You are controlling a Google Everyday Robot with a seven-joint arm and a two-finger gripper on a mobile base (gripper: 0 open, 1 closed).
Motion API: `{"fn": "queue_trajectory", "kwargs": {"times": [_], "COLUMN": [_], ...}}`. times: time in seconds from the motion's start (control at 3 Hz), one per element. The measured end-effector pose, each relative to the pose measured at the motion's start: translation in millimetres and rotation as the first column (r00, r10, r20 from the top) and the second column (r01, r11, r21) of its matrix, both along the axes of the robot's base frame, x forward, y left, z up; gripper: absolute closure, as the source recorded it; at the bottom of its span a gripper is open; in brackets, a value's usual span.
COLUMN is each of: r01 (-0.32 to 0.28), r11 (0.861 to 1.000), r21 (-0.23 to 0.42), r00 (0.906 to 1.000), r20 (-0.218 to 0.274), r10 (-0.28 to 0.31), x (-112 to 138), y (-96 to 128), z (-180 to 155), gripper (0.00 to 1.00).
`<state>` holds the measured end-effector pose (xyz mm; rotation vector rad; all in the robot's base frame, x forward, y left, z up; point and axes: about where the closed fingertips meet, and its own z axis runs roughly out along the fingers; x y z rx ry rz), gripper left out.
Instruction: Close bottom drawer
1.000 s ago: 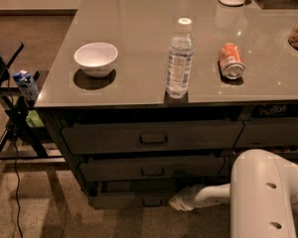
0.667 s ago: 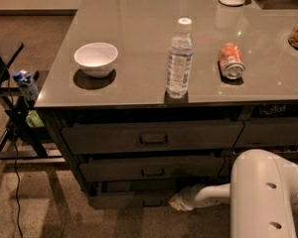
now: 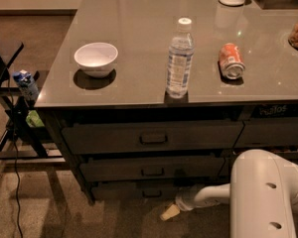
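While the claw (image 3: 170, 212) hangs low just in front of the bottom drawer (image 3: 124, 190), grip state unclear.

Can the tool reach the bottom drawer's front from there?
Probably yes: the tool hangs low near the floor, just before the wide dark grey-brown bottom drawer, right of its pull; nothing visible lies between.

Grey countertop (image 3: 139, 19) — white bowl (image 3: 96, 58), water bottle (image 3: 180, 61), tipped soda can (image 3: 231, 61), gripper (image 3: 170, 212) near floor (image 3: 109, 219) below

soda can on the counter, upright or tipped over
Tipped: the soda can lies on its side on the counter, one round end facing the camera. The gripper is low by the bottom drawer.
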<state>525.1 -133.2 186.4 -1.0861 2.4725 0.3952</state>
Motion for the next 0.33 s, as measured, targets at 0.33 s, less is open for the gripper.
{"fn": "queue_trajectory", "kwargs": {"times": [0.33], "r01": [0.000], "r11": [1.000], "r21": [0.000], "r00": [1.0000], "r20": [0.000], "r10": [0.000], "x": [0.0], "y": [0.0], "z": [0.0], "gripper": [0.00]}}
